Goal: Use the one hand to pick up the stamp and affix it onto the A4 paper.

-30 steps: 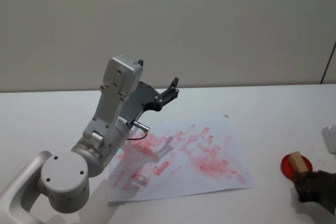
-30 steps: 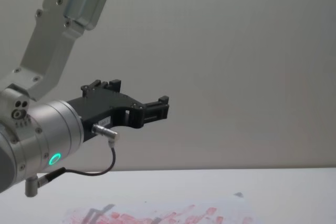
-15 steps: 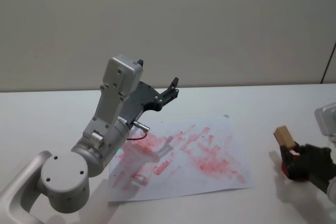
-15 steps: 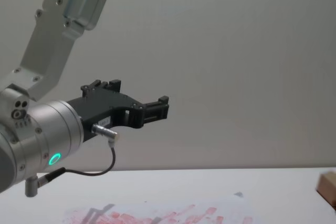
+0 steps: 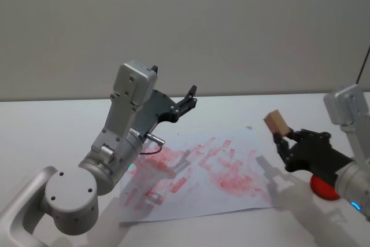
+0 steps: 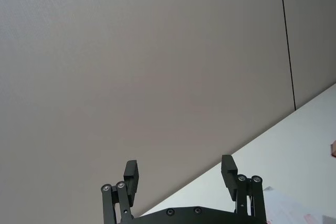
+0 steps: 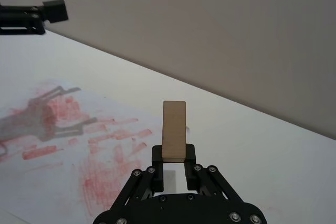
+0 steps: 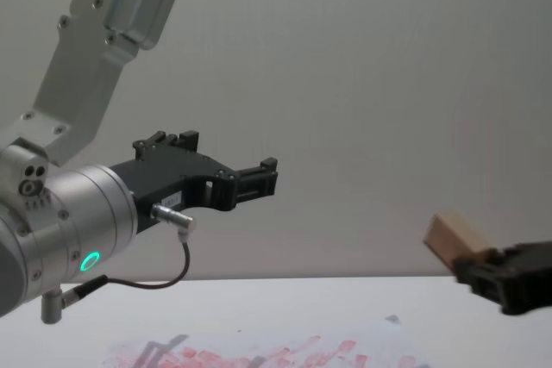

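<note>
Stamp (image 5: 276,122): probably light, rigid wood; my right hand (image 5: 282,139) grips its lower end. Left hand (image 5: 189,98) idle, released, raised near paper (image 5: 219,172).

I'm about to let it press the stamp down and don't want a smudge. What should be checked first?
1. Grip: ok, right end effector shut on the stamp.
2. Stamp off the A4 paper: ok, held raised.
3. Free end facing paper: not ok, tilted upward.
4. Stamp over paper: cannot tell, near its right edge.
5. Left end effector clear: ok, open, held high, apart from the stamp.
</note>
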You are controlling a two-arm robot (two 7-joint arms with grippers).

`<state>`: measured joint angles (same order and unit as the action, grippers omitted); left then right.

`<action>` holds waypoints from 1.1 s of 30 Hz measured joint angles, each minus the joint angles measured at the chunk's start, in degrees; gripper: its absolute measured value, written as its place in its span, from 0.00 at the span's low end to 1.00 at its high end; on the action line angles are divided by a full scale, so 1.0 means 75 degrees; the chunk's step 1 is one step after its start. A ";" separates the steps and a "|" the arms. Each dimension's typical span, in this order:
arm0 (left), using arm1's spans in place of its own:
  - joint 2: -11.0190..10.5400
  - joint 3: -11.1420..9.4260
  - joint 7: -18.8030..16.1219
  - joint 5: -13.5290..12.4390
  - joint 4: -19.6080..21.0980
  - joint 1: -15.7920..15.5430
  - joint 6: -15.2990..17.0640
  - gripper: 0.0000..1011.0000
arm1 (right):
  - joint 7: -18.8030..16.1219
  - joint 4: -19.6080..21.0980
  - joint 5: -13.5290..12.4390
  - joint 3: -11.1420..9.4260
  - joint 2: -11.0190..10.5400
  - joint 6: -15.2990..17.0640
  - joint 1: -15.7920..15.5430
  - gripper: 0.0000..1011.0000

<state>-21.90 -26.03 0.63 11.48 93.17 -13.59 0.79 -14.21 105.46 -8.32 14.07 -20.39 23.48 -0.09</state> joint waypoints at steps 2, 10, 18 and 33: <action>0.0001 0.0000 0.0000 0.0000 0.0000 0.0000 0.0000 0.99 | -0.0232 -0.0138 0.0001 0.0049 0.0102 -0.0032 0.0162 0.21; 0.0001 0.0000 -0.0001 0.0000 0.0000 0.0000 0.0000 0.99 | -0.1013 -0.0758 -0.0025 0.0249 0.0500 0.0136 0.0758 0.21; 0.0000 0.0000 0.0000 0.0000 0.0000 0.0000 0.0000 0.99 | -0.1543 -0.1272 -0.0019 0.0402 0.0772 0.0629 0.1183 0.21; 0.0001 0.0000 0.0000 0.0000 0.0000 0.0000 0.0000 0.99 | -0.2163 -0.2009 0.0356 0.0635 0.1012 0.1900 0.1698 0.21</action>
<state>-21.89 -26.02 0.63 11.48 93.18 -13.59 0.79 -30.43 90.40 -5.65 18.83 -12.80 37.73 12.64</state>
